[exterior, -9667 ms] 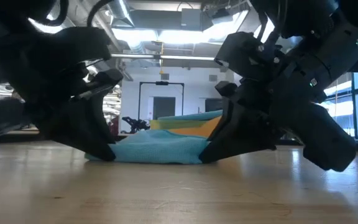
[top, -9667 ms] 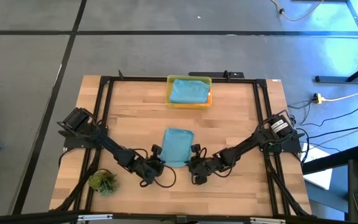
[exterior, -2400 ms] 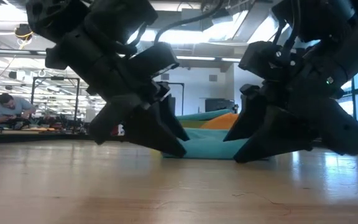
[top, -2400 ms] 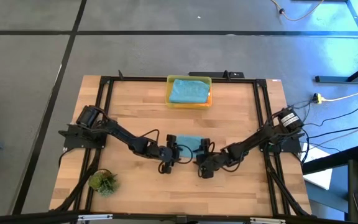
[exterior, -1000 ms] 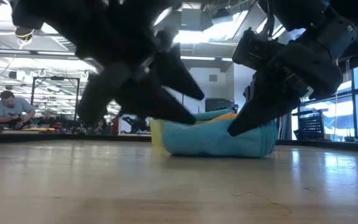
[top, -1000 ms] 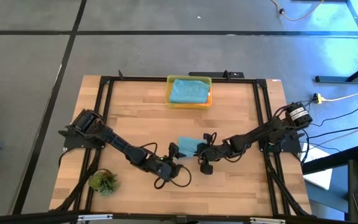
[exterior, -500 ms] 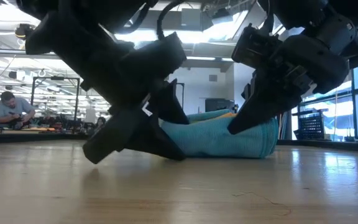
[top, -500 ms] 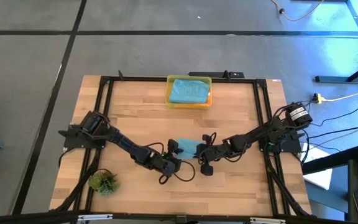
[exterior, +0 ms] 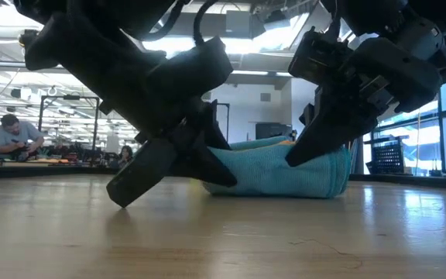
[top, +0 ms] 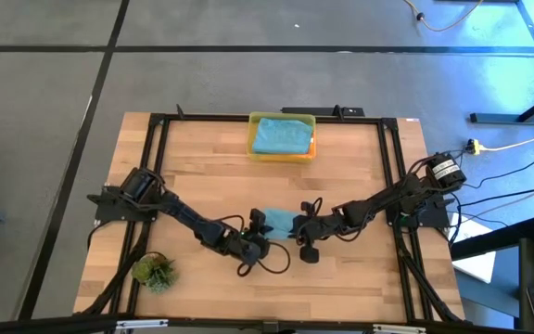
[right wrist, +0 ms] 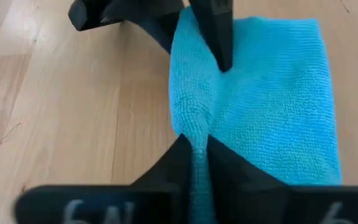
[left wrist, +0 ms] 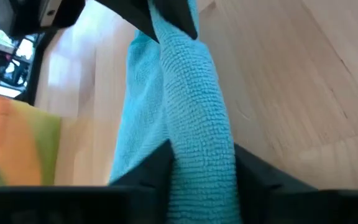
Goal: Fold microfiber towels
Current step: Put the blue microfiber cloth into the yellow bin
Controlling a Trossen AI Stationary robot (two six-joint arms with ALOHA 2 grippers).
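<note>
A teal-blue microfiber towel (top: 282,220) lies folded small on the wooden table's middle; it also shows in the low view (exterior: 285,172). My left gripper (top: 263,226) is closing on its left end and my right gripper (top: 300,226) is shut on its right end. A second teal-blue towel (top: 281,135) lies on top in the yellow bin (top: 254,148) at the far edge, with an orange towel (top: 311,145) showing under it. The green towel is hidden in the high view; a green strip (left wrist: 45,143) shows beside the orange in the left wrist view. My left gripper is closing on a raised fold (left wrist: 199,149) at the towel's left end with its two fingers (left wrist: 156,169). The fingers slant down from the table's left. The fold holds several layers, and the towel's underside rests on the table. My right gripper pinches the same raised fold at the towel's right end (right wrist: 194,134) between its two fingers (right wrist: 166,171). The fingers slant down from the table's right. The fold runs from them toward my left gripper, and the towel beside it lies flat on the table.
A small green plant tuft (top: 153,272) stands at the near left corner. Black frame rails (top: 156,148) run along the table's left, right and far edges. Bare wood lies near the front edge (top: 341,288). A person (exterior: 6,136) sits far off in the room.
My left gripper has moved right and a little up to the towel's left end, where its fingers now stand on the fold. The towel now lies a little higher and less flat on the table.
</note>
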